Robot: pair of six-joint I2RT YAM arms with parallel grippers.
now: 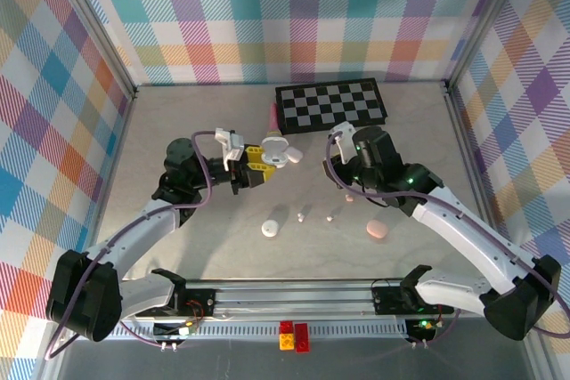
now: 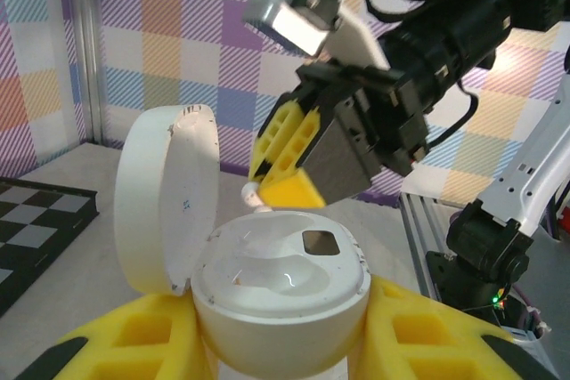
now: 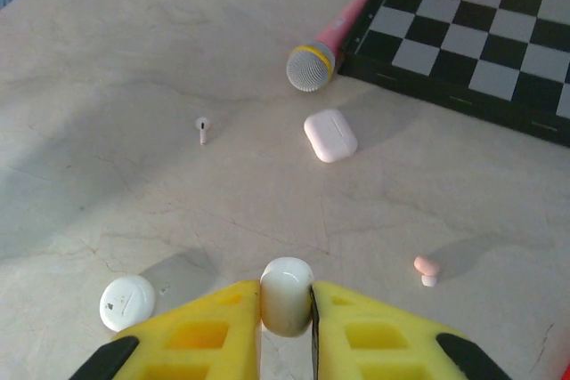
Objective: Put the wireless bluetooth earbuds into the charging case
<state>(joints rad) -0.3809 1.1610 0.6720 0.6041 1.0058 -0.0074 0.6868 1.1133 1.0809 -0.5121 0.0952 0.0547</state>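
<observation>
The left pincer is clamped on the rounded bottom of an open white case, one yellow finger on each side. The lid stands up on the left and the glossy insert faces upward. A short way beyond that case, the right pincer slants down and pinches a small white earbud between its tips. Farther out on the tabletop lie a loose white earbud and a pink earbud, well apart, with a closed pale case between them. A round white case sits nearer the pincer, and a microphone lies beside the corner of a chessboard
</observation>
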